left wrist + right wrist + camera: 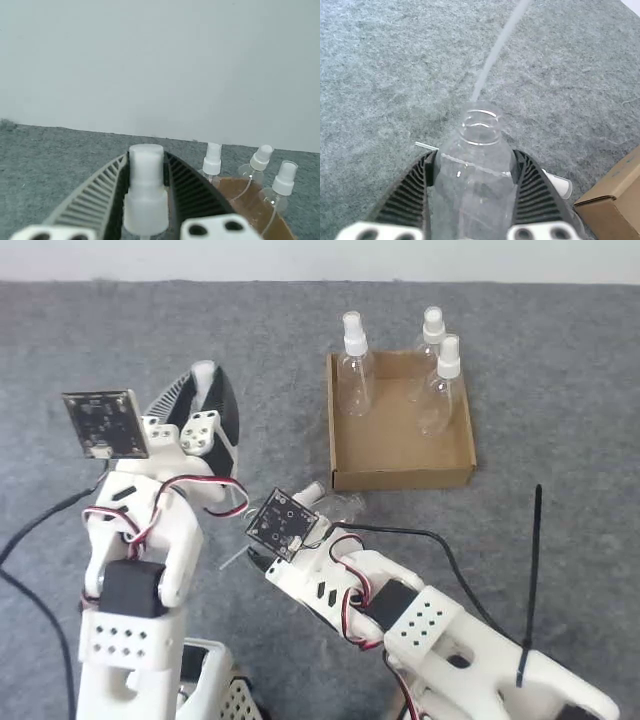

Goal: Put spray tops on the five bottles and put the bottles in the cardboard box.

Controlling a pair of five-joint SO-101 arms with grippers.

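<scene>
The left tool is clenched on a white spray top, holding it upright out beyond the left wall of the cardboard box. The right tool grips a clear open bottle by its shoulders, near the box's front left corner. A thin white tube slants down and ends just above the bottle's mouth. 3 capped bottles stand inside the box, toward its far wall. A loose spray top lies on the grey bench just beside the box's front left corner.
</scene>
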